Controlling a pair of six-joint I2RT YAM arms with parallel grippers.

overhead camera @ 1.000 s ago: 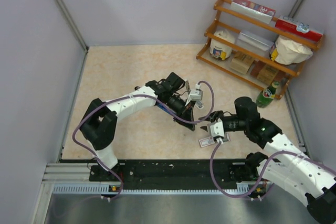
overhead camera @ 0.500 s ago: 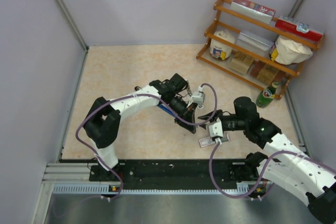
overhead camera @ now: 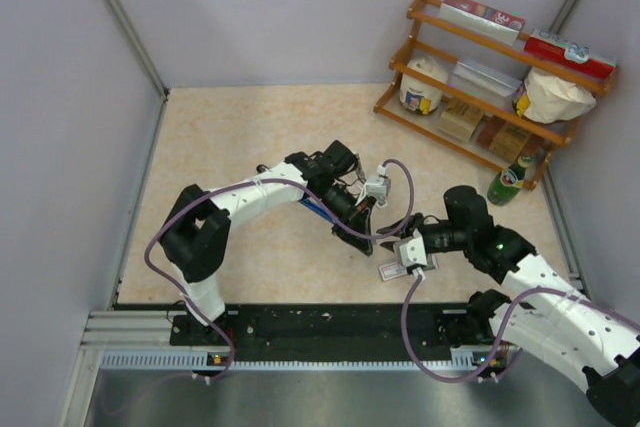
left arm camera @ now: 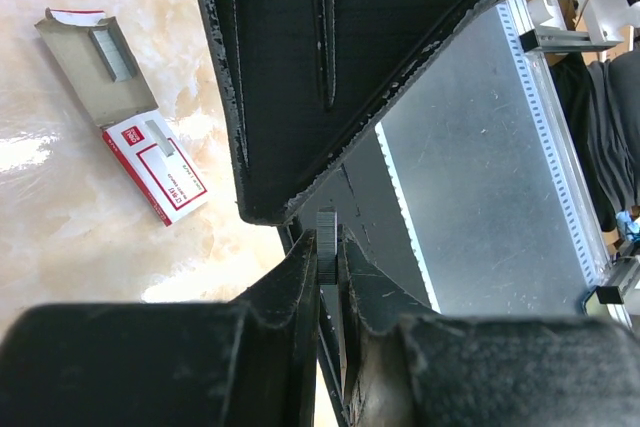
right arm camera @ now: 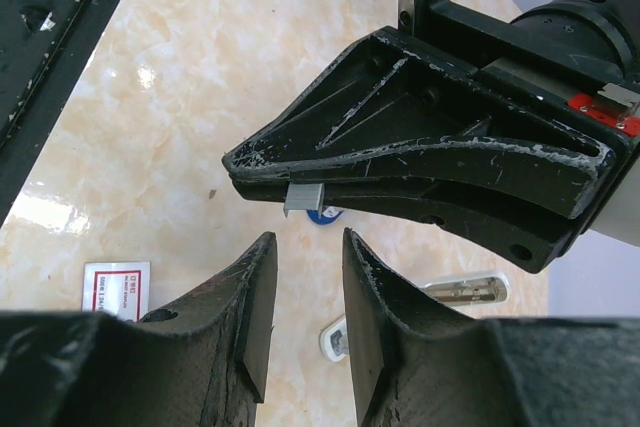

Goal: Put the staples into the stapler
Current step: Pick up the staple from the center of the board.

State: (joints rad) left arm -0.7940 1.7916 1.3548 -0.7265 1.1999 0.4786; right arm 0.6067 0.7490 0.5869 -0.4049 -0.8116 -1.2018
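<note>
My left gripper [overhead camera: 362, 215] is shut on a short silvery strip of staples [left arm camera: 327, 223], held on edge between its fingertips above the table. In the right wrist view this strip [right arm camera: 305, 197] sticks out under the left gripper [right arm camera: 262, 175]. My right gripper [right arm camera: 308, 239] is open and empty, its tips just below the strip without touching it. In the top view the right gripper [overhead camera: 390, 244] faces the left one. The red-and-white staple box [left arm camera: 150, 152] lies open with its grey tray out. The blue stapler [overhead camera: 312, 209] lies mostly hidden under the left arm.
A white stapler [right arm camera: 440, 297] lies on the table below the right gripper. A wooden shelf [overhead camera: 480, 42] with boxes and jars stands at the back right, with a green bottle [overhead camera: 508, 184] beside it. A black rail [overhead camera: 330, 325] runs along the near edge.
The left gripper shifted a little with the staples. The right gripper moved slightly left, closer to the left gripper's tips.
</note>
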